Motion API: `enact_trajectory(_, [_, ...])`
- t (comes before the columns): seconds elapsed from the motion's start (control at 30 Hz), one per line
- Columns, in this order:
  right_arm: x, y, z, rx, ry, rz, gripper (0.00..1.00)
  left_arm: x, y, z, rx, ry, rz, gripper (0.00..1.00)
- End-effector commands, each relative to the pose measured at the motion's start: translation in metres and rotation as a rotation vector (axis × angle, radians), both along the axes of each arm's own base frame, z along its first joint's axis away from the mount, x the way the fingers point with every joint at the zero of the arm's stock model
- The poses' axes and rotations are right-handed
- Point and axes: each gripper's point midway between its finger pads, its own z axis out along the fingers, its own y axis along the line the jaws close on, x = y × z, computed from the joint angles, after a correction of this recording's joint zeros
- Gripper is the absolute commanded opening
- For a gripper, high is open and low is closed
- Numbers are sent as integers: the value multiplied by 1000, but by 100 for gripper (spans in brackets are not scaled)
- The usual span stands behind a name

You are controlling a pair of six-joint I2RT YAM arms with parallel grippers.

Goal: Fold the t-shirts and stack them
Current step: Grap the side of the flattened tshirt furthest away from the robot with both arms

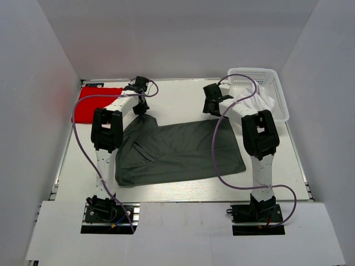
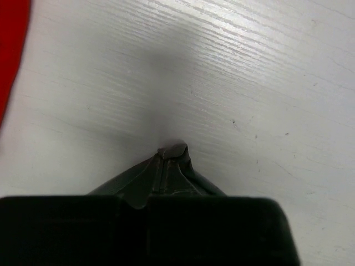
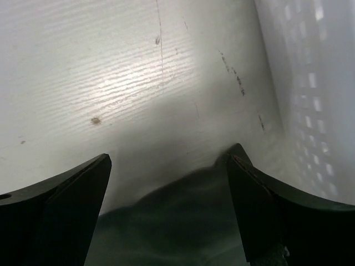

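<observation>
Shirt edge runs between your two arms

Left jaws are pinched shut on the far left corner of the dark grey t-shirt [image 1: 183, 149]; a fold of dark cloth shows at their tips in the left wrist view. Right jaws stand wide over the far right corner, with cloth lying between them, ungripped. The shirt is spread in the middle of the surface [image 1: 177, 100], its long axis left to right, so each arm is nearer the corner on its own side. You likely need the right jaws closed before any lift. The red t-shirt [image 1: 97, 104] sits far left, and the white t-shirt [image 1: 256, 102] spills from the basket [image 1: 279, 88] at far right
</observation>
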Motion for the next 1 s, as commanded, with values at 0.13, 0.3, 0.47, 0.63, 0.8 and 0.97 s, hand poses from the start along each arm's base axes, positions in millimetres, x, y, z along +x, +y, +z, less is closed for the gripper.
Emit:
enact_trajectory(0.13, [8, 0, -18, 26, 12, -34, 89, -9, -8, 38, -41, -102, -59, 0])
enact_trajectory(0.3, [-2, -4, -26, 25, 41, -53, 63, -14, -2, 56, -33, -129, -28, 0])
enact_trajectory(0.47, [-22, -10, -24, 31, 45, -66, 35, -23, 0, 58, -33, -129, -28, 0])
enact_trajectory(0.63, [-36, -17, -23, 20, 50, -87, 37, -33, 2, 58, -41, -125, -12, 0])
enact_trajectory(0.8, [-26, -19, -12, -10, 42, -76, 54, -38, 0, 63, -63, -140, -22, 0])
enact_trajectory(0.97, [-22, -26, -8, -79, 63, -84, 57, -46, 4, 61, -51, -130, -17, 0])
